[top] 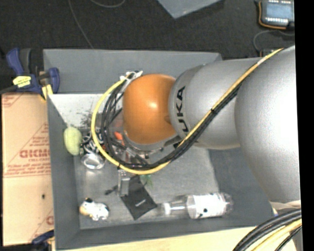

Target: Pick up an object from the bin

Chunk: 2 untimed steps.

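While my gripper (124,184) hangs over the black flat square (140,204) by the bin's (65,213) near edge, nothing looks lifted yet; whether it is wide or narrow I cannot tell.

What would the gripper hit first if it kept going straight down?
Probably the black flat piece just under the gripper, though depth is unclear; it might reach the bin floor beside it instead.
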Available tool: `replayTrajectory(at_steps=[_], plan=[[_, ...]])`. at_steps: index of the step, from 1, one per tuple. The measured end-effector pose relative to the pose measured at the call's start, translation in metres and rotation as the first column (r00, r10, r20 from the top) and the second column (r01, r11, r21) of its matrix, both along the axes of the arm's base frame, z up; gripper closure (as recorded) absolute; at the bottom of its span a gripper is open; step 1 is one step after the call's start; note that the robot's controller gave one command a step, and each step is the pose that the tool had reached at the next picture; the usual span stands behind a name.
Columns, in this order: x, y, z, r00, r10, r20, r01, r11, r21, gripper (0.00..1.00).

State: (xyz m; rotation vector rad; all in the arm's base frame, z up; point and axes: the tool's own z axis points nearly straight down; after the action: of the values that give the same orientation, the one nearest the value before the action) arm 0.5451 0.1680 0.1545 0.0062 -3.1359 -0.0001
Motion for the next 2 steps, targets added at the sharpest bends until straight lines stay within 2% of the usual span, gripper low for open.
replayTrajectory(at_steps=[1,2], plan=[[0.002,-0.001,0.005,1.0,-0.004,0.008,0.004,1.0,0.001,0.0],[-0.007,-0.037,-0.052,1.0,0.022,0.01,-0.022,1.0,0.002,0.0]])
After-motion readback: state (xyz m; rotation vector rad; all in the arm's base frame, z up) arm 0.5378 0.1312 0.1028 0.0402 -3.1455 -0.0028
